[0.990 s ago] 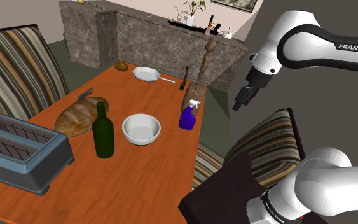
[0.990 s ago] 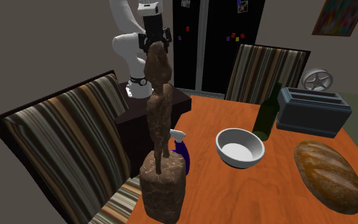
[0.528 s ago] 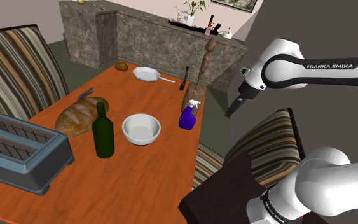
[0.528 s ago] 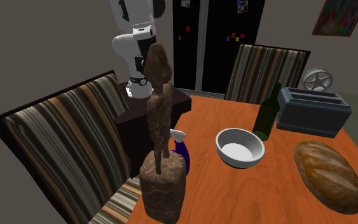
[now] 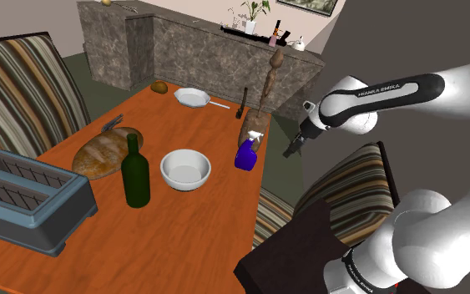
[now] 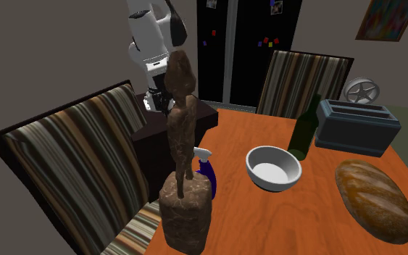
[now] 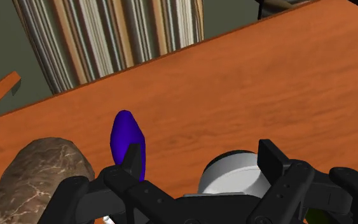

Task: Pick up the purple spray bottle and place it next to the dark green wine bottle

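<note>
Looking over the table (image 5: 216,234), we find the spray bottle (image 5: 246,155) standing near the edge on the side of the striped chair (image 5: 341,188). It is just beside the brown statue (image 5: 255,117) and a little apart from the white bowl (image 5: 185,169). The wine bottle (image 5: 135,174) stands on the far side of that bowl, near the toaster (image 5: 24,200), so the bowl lies between the two bottles.

The gripper (image 5: 290,150) hangs beyond the table edge, above the chair, apart from the spray bottle and holding nothing. In the wrist view its fingers (image 7: 273,162) stand wide apart, with only table and bowl (image 7: 234,181) seen between them. The spray bottle (image 7: 128,139) shows near one finger, not between the two. We judge that the fingers are apart because the grasp is not yet made. The gripper probably stands on the chair side because the statue (image 7: 34,178) closes another side of the bottle.

The spray bottle (image 6: 208,175) is upright, its long axis vertical, with the purple body below and the white head on top. In the second exterior view the nozzle seems to point toward that view's left, away from the bowl (image 6: 273,168) and the wine bottle (image 6: 305,130). We think the body is the part to clasp, and the statue (image 6: 184,181) just beside it leaves little room.
</note>
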`<state>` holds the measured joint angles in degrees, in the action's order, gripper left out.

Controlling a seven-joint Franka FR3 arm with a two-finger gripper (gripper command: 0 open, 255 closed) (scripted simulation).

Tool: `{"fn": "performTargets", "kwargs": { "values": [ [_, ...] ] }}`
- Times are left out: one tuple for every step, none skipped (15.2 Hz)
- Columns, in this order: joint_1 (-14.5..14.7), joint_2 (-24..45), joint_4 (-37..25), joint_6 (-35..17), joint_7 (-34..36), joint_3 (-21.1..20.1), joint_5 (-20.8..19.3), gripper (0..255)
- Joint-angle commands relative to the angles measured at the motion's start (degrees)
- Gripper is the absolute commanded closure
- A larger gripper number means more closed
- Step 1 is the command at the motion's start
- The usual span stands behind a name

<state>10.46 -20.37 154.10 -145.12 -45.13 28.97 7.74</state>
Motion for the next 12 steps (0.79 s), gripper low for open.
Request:
{"fn": "performTargets", "kwargs": {
  "values": [
    [4.78,5.27,-1.17,-4.91,-9.01,5.0,6.64,0],
    [7.77,8.09,-2.32,-6.5,-14.29,7.77,11.35,0],
    [10.91,11.13,-3.74,-7.59,-20.32,10.54,17.11,0],
    [13.9,14.47,-5.47,-8.01,-27.04,13.08,23.88,0],
    [16.1,18.17,-7.52,-7.61,-34.18,14.88,31.33,0],
    [17.06,22.06,-9.79,-6.49,-41.13,15.63,38.67,0],
    [16.72,25.87,-12.13,-4.95,-47.31,15.29,45.17,0],
    [15.25,29.36,-14.44,-3.34,-52.53,13.98,50.52,0],
    [13.46,32.56,-16.71,-1.79,-56.95,12.43,54.91,0],
    [11.81,35.55,-18.96,-0.26,-60.78,11.08,58.63,0],
    [10.22,38.36,-21.21,1.21,-64.12,9.81,61.81,0],
    [8.52,40.97,-23.45,2.55,-67.03,8.41,64.49,0]
  ]
}}
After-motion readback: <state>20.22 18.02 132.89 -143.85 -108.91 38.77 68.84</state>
